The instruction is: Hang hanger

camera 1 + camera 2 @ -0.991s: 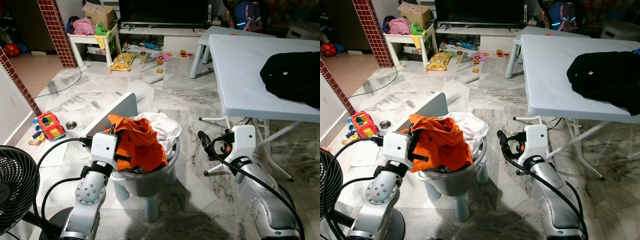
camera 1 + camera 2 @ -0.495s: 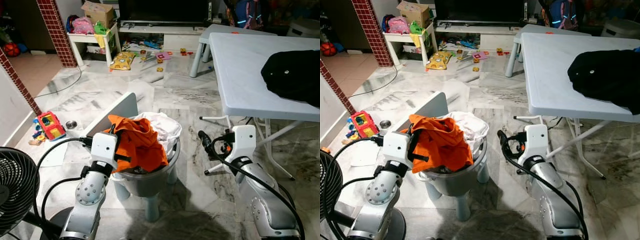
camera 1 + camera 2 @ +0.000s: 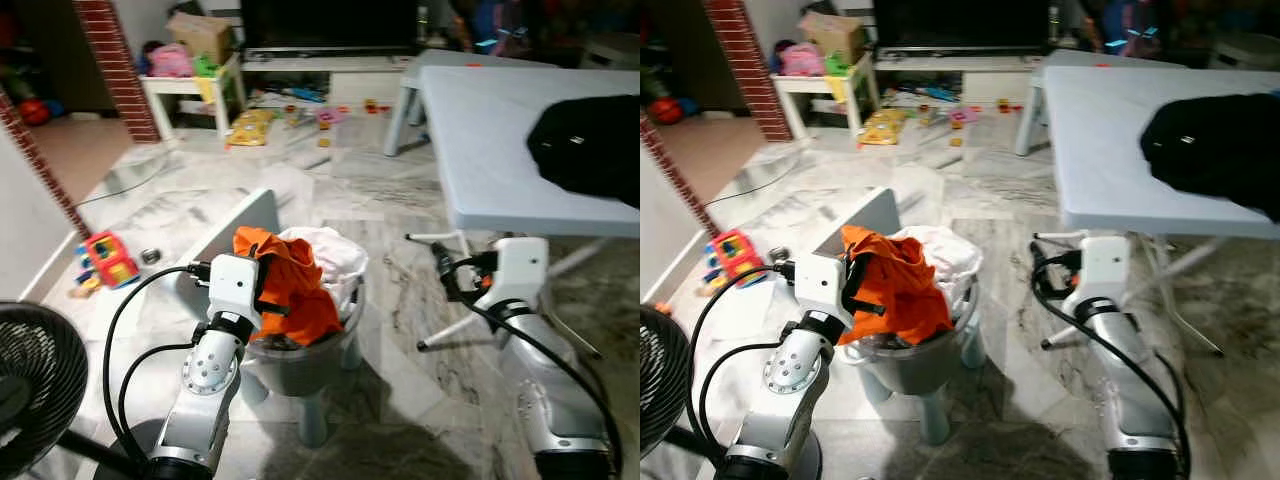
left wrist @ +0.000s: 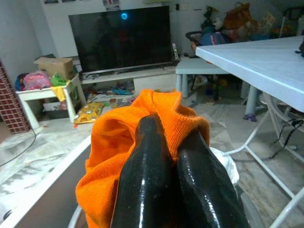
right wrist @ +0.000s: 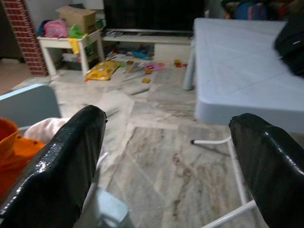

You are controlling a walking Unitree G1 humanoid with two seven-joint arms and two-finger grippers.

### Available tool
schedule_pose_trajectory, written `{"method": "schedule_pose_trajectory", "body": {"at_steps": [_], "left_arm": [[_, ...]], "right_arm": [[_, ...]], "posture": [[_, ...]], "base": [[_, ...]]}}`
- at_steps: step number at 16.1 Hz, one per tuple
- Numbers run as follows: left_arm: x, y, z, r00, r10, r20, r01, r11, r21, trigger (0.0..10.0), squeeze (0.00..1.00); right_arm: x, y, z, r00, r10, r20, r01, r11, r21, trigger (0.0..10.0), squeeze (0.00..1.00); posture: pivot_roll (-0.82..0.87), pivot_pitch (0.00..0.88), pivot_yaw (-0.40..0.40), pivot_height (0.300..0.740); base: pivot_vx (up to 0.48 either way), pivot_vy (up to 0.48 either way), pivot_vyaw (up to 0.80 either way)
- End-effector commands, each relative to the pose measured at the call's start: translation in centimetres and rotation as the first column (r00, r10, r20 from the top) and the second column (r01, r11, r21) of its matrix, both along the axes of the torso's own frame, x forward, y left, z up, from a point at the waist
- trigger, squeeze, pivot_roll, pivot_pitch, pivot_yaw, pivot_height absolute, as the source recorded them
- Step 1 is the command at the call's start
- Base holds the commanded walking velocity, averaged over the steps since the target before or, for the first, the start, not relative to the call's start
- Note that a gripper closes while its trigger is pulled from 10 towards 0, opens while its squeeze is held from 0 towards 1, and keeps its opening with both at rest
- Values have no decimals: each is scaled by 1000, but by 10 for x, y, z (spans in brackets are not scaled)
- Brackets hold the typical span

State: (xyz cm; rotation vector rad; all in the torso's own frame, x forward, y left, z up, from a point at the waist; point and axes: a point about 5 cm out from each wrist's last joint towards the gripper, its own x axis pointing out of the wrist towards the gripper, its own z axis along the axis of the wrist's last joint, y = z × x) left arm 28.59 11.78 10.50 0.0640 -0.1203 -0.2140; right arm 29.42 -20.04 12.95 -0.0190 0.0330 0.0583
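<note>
Left pincer [image 4: 166,156] clenched on an orange garment [image 3: 290,285], fingers [image 4: 142,180] pressed together with the cloth bunched around them, centre of the left eye frame. Orange garment draped over white laundry [image 3: 330,250] in a grey basket [image 3: 300,360], lower centre. Right pincer [image 3: 440,270] released, fingers [image 5: 61,166] spread wide apart, right of centre, just beside the basket and holding nothing. Black garment [image 3: 590,150] lying on the white table [image 3: 490,130], upper right. No telling where a hanger is. Black fan [image 3: 35,385] at lower left. Scattered toys [image 3: 105,262] on the marble floor [image 3: 340,180], middle left and top.
</note>
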Motion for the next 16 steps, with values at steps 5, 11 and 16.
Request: {"method": "schedule_pose_trajectory", "body": {"at_steps": [5,11,16], "left_arm": [[9,5,5,1000,9,14,-9,1000,6,0,0],[12,-6,5,1000,14,19,-14,999,-29,0,0],[11,-7,3,1000,2,13,-2,999,-34,0,0]], "right_arm": [[6,-1,12,997,27,69,-23,998,-53,10000,0],[8,9,7,994,93,49,-89,993,-75,10000,0],[7,12,3,993,109,44,-106,991,-77,10000,0]], "posture": [[-201,0,66,740],[-197,0,32,740],[-202,0,33,740]], "base": [[0,0,0],[0,-442,-69],[0,-444,-750]]}}
